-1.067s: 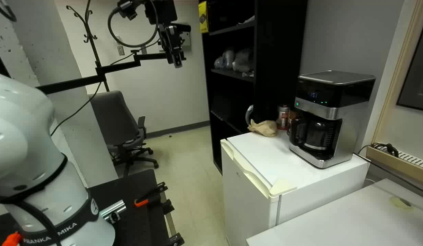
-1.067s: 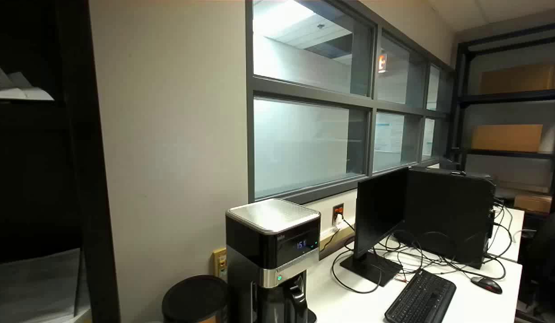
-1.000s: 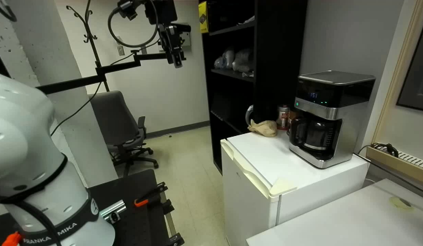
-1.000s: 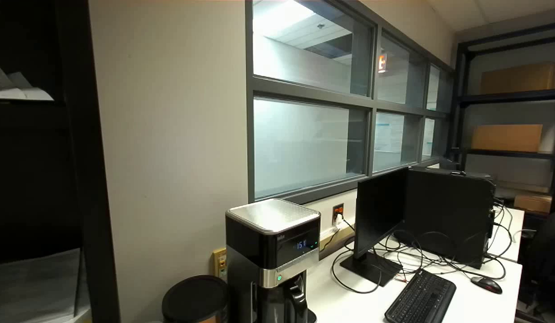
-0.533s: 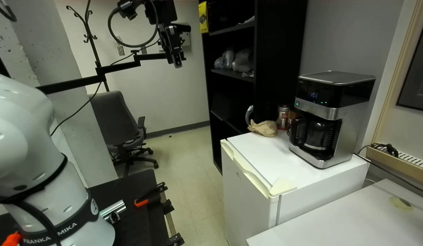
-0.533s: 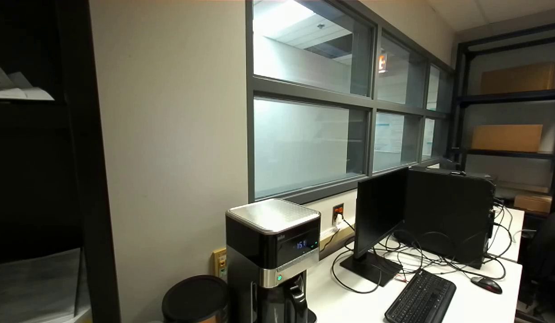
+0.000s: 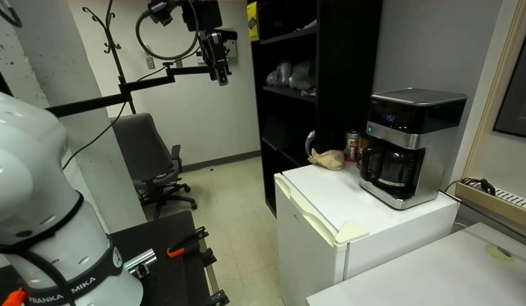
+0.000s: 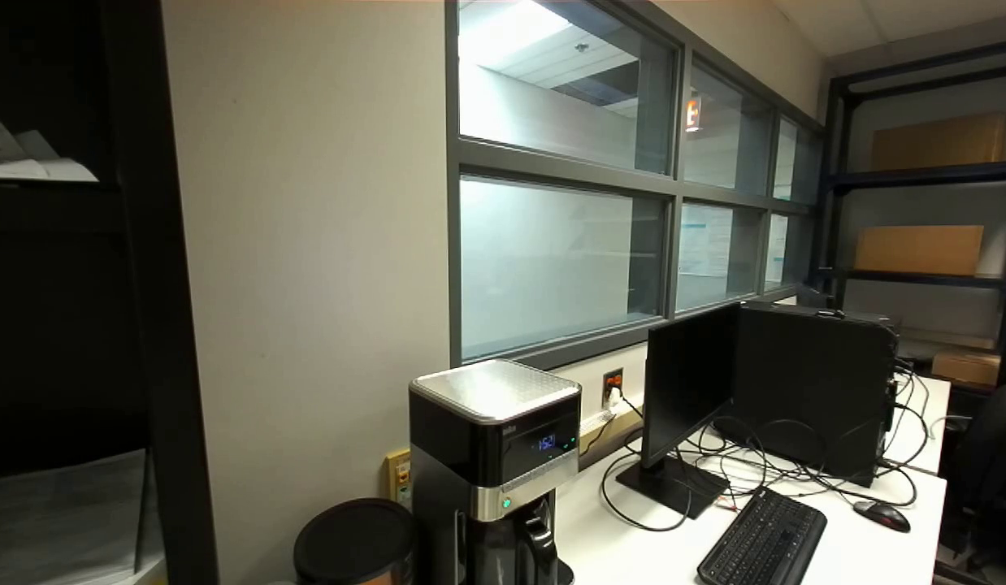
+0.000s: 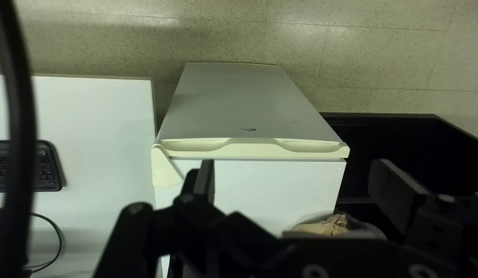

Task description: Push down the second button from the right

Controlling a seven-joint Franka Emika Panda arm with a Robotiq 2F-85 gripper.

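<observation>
A black and silver coffee maker (image 7: 420, 115) stands on the white fridge (image 7: 318, 191); it also shows in an exterior view (image 8: 495, 422). Its dark front panel has a lit display (image 8: 545, 443) and small green lights (image 7: 402, 127). Below sits a round button lit green (image 7: 369, 129), also seen in an exterior view (image 8: 506, 503). The separate panel buttons are too small to tell apart. My gripper (image 7: 221, 78) hangs high, well away from the coffee maker. In the wrist view the gripper (image 9: 295, 173) is open and empty, its fingers wide apart; the coffee maker is not seen there.
A brown paper bag (image 7: 329, 160) and a jar (image 7: 352, 145) stand beside the coffee maker. A black shelf (image 7: 348, 63) rises behind. A white table (image 7: 437, 272) adjoins the fridge, with a monitor (image 8: 690, 382) and keyboard (image 8: 763, 536).
The gripper has shifted very slightly to the right and down in an exterior view. The coffee maker's display has gone from 1:51 to 1:52.
</observation>
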